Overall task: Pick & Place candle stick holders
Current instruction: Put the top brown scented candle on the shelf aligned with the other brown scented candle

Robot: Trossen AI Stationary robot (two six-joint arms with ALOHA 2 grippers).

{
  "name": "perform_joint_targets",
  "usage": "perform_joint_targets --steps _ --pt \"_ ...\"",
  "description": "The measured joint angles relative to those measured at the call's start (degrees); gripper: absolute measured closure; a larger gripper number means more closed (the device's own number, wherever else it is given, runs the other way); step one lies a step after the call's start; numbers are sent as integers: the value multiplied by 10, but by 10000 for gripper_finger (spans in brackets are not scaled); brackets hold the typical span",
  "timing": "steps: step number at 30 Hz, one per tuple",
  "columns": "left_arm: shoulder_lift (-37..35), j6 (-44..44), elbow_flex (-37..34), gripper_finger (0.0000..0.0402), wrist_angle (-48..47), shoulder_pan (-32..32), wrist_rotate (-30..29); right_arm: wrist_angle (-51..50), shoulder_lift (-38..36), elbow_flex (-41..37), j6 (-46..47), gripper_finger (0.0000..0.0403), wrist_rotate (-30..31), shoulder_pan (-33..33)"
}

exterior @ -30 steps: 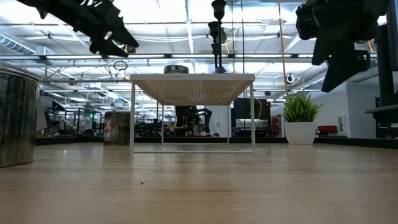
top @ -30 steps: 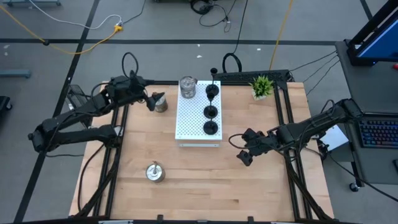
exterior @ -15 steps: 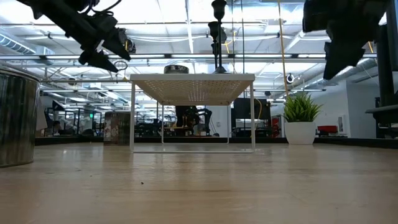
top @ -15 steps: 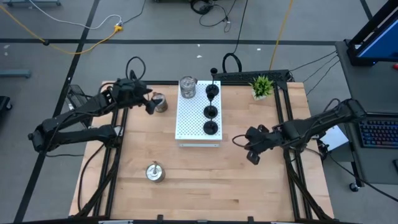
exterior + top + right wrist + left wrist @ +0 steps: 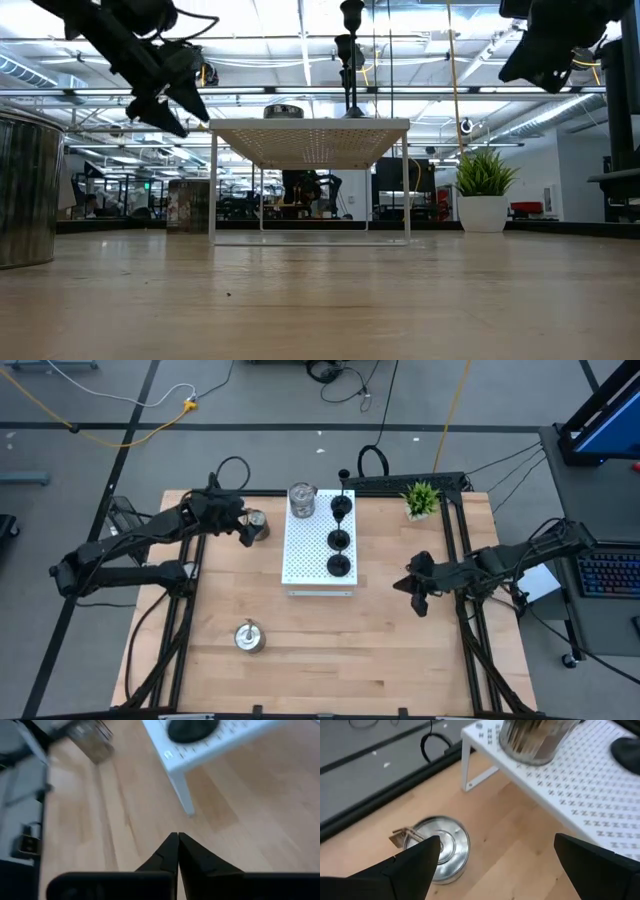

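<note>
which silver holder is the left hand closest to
The silver holder on the table just left of the white board, under the open left hand; the other two sit farther away.

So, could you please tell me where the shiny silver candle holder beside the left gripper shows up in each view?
High view: shiny silver candle holder just left of the white perforated board, at the left gripper.
Low view: cannot tell it apart.
Left wrist view: holder on the wood, near the gripper's open fingers.
Right wrist view: cannot tell.
Shared landmark: the white board.
</note>
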Motion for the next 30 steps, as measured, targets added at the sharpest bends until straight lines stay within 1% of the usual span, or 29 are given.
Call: perform_joint_targets --steps 3,7,9,14,18,23,30 --pt "21 -11 9 7 -17 8 2 71 -36 -44 -34 402 0 0" --pt "59 -2 66 7 -100 31 1 124 -81 -82 -65 402 0 0" --pt "85 4 101 7 -141 44 1 133 -101 -95 -71 402 3 -1" --pt "146 7 170 7 -192 74 0 135 -132 -106 -78 402 30 -1" --pt "165 24 197 7 -189 88 -1 135 -140 -106 -78 403 30 -1" --pt "162 62 202 7 -157 89 0 135 -141 -106 -78 403 30 -1" --pt "161 14 202 7 -173 101 0 135 -141 -106 -74 403 29 -1"
